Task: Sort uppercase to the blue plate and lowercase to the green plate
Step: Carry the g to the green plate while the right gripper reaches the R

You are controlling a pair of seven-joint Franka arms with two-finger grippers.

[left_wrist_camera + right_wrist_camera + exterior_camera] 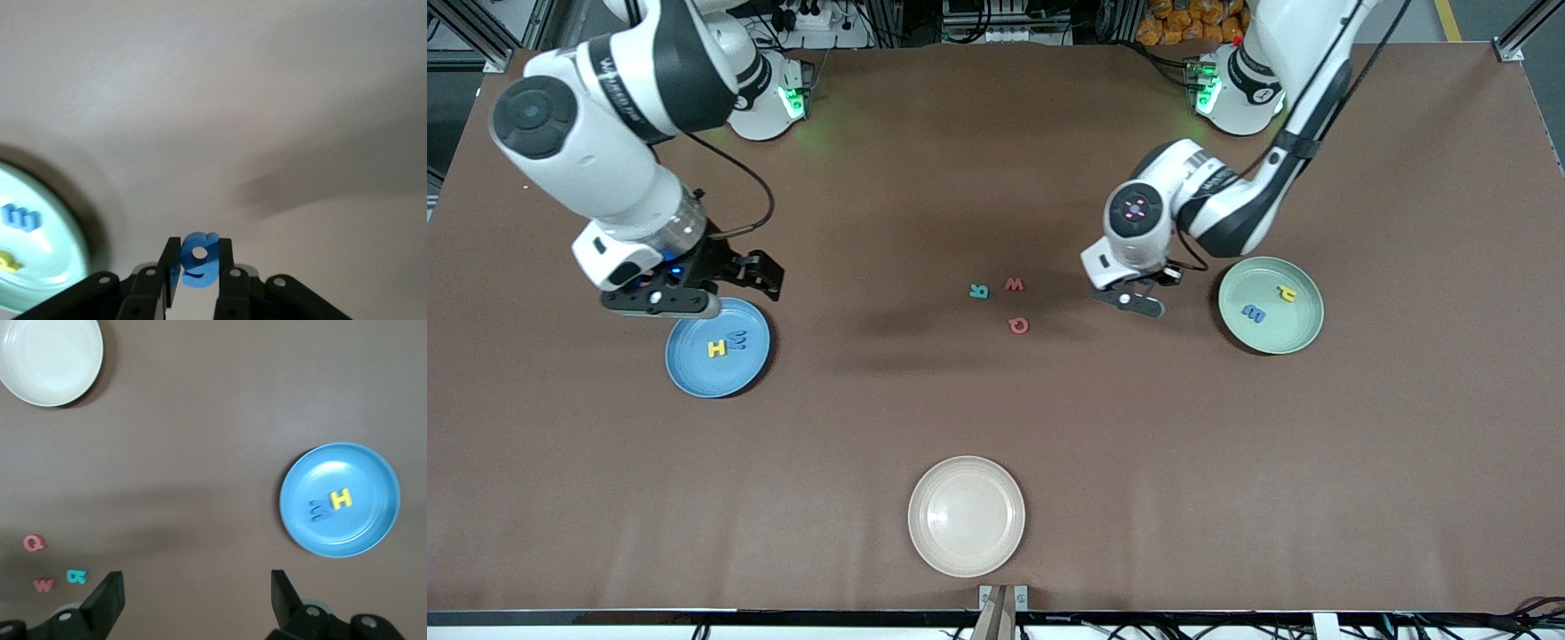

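Note:
My left gripper (199,250) is shut on a blue g (199,261) and hangs over bare table (1138,298) beside the green plate (1294,336). In that plate lie a blue m (1253,313) and a small yellow hooked piece (1287,292). The blue plate (694,373) holds a yellow H (717,348) and a blue M (737,339). My right gripper (751,280) is open and empty over that plate's rim. A teal R (979,291), a red w (1014,284) and a red Q (1018,325) lie loose mid-table.
A cream-white plate (966,516) with nothing in it sits near the table edge closest to the front camera. The brown table (1227,462) stretches wide around the plates and the loose letters.

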